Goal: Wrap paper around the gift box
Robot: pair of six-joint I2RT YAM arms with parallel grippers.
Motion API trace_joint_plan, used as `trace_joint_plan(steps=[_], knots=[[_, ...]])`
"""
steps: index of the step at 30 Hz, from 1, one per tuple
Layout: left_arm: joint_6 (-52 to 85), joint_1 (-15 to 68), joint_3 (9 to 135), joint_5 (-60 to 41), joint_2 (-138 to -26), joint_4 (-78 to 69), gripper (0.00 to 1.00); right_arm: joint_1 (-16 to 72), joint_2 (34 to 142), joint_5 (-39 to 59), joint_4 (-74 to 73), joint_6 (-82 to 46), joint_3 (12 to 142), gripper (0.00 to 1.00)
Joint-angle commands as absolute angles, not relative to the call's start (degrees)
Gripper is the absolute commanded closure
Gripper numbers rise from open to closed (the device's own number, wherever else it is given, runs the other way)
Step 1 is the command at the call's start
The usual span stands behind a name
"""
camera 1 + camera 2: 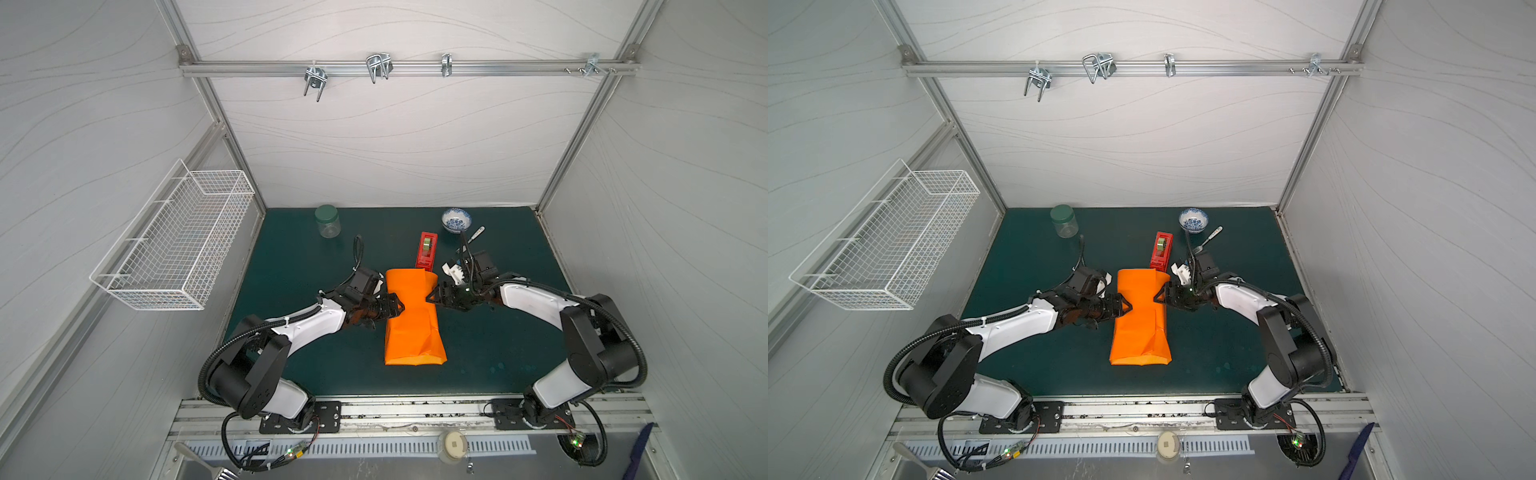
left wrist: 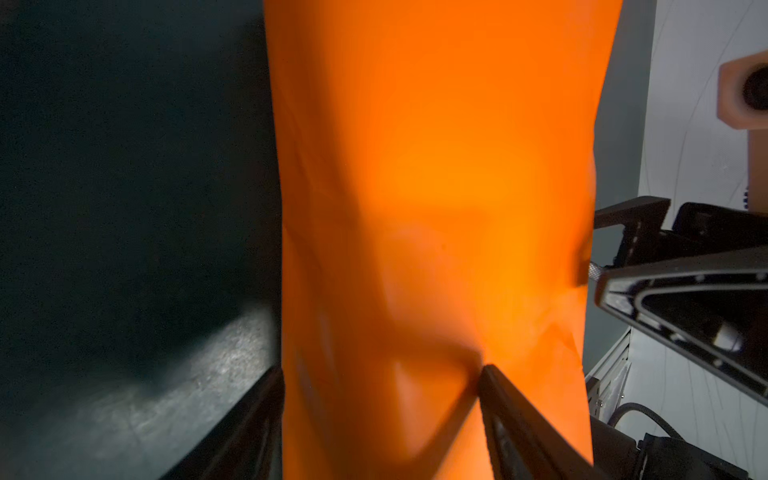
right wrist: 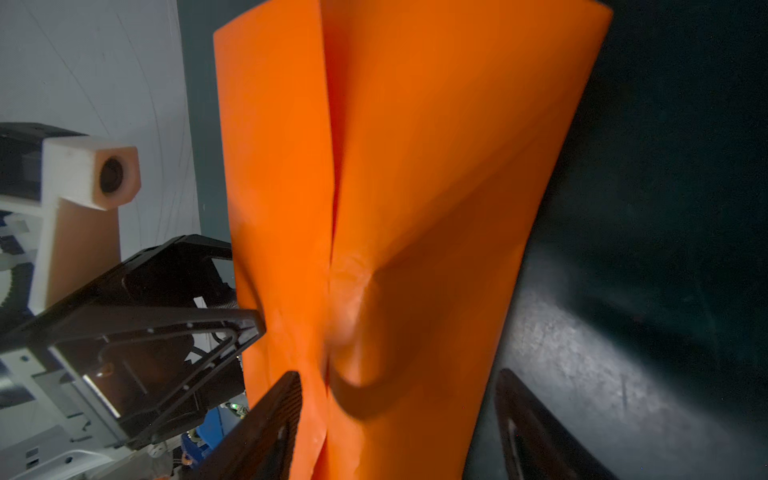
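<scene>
On the mat [image 1: 291,270], the paper [image 1: 411,328] (matte, creased) lies waisted.

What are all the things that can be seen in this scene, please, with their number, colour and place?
paper: 1, bright orange, folded into a long bundle mid-mat; its contents are hidden
tape dispenser: 1, red, just behind the paper
jar: 1, clear with green lid, back left of the mat
bowl: 1, white and blue, back right
fork: 1, silver, beside the bowl
wire basket: 1, white, hung high at the left
hooks: 4, silver, on the back rail
mat: 1, dark green, the work surface
arms: 2, white and black, mounted at the front
left jaws: black, apart, tips at the paper's left side
right jaws: black, apart, at the paper's right side
</scene>
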State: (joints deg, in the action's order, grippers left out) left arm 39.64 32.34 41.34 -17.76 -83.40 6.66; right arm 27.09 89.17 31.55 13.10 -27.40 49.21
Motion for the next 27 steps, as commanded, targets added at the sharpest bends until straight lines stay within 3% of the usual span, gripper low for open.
trace_joint_plan(steps=[1,9,19,27], knots=[[38.5,32.8,39.6,-14.6,-84.8,11.5,0.26,29.3,86.4,27.5,17.3,-26.1,49.9,0.22],[38.3,32.9,39.6,-14.2,-84.5,11.7,0.26,34.7,88.5,21.2,19.4,-25.3,52.8,0.23],[39.5,32.9,41.9,-16.1,-84.4,11.0,0.25,36.6,91.0,20.7,18.4,-25.9,52.7,0.42],[41.7,32.7,45.4,-18.4,-81.9,10.2,0.22,36.8,90.7,20.3,17.7,-26.6,50.9,0.48]])
